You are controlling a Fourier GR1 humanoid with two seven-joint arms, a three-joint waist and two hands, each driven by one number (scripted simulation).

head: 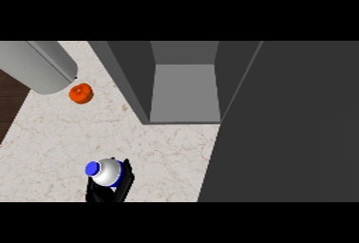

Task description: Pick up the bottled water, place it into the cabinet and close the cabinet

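Observation:
The bottled water [107, 172], white-bodied with a blue cap, stands upright on the marble counter at the lower left. My left hand [119, 186] is shut on it, with black fingers [127, 167] curling up its right side and under it; the forearm is hidden below the view's edge. The grey cabinet [184, 90] stands open at the top middle, showing a bare inner floor. Its dark door [288, 133] hangs open and fills the right side. The bottle is well short of the cabinet's mouth, down and to the left. My right hand does not show.
A small orange fruit [81, 93] lies on the counter [63, 137] at the upper left. A big grey cylinder [38, 66] slants in from the top left corner just above it. Dark floor shows past the counter's left edge.

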